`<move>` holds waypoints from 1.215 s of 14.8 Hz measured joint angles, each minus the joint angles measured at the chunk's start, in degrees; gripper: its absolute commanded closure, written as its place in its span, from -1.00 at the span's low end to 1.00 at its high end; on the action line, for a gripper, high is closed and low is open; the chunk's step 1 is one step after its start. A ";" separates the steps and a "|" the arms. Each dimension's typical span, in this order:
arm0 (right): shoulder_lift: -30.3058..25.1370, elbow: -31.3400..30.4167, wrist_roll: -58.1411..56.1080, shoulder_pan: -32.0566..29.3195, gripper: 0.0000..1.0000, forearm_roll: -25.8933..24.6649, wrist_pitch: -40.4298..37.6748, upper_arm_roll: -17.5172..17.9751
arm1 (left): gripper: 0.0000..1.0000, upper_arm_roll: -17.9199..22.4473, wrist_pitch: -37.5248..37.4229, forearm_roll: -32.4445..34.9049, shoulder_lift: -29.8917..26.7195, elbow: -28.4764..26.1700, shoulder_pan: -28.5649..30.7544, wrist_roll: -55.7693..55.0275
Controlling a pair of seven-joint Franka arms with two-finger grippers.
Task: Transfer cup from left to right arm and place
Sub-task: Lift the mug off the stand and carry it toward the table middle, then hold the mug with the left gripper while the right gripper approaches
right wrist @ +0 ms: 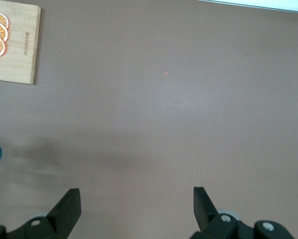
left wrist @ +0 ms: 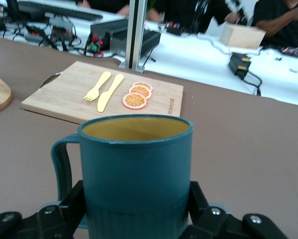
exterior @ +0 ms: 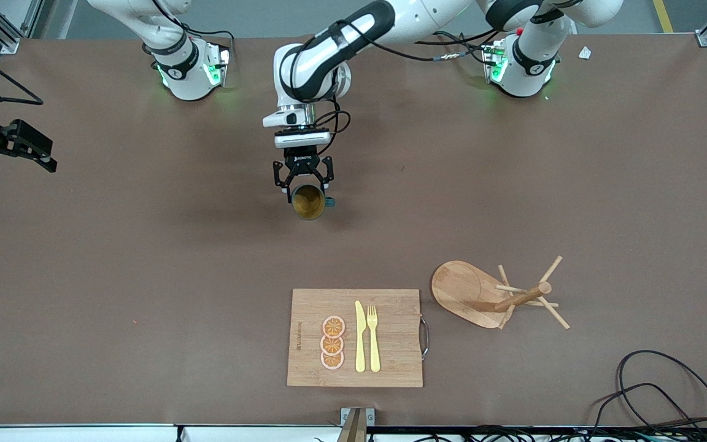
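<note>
Left tool (exterior: 309,184) clamps the cup (exterior: 309,202) between its fingers, above bare table (exterior: 145,258), mouth tipped toward the cutting board (exterior: 390,362). Right tool (exterior: 19,153) waits wide open, empty, well apart toward its own table end.

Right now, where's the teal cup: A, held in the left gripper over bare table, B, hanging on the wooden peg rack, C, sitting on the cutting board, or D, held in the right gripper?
A: the left gripper is shut on the cup, fingers clamped on its sides over the bare table, while the right gripper hangs open and empty at the right arm's end.
</note>
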 measured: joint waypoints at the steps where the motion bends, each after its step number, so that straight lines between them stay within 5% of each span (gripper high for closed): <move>1: 0.00 0.01 0.00 0.00 -1.00 0.00 0.00 0.00 | -0.18 0.06 -2.35 4.23 1.89 -0.17 -1.00 -2.67; 8: 0.01 0.06 -0.02 0.00 -1.00 0.00 -0.03 0.02 | -0.18 2.43 -14.00 17.90 13.15 0.21 -6.54 -8.27; 10: 0.01 0.06 -0.05 0.00 -1.00 0.00 -0.03 0.02 | -1.00 3.03 -14.03 17.90 13.28 0.33 -7.21 -8.27; 18: 0.01 0.07 -0.54 0.00 -1.00 0.00 -0.84 0.02 | -1.00 -0.60 -16.29 6.88 11.44 2.76 -8.55 -8.27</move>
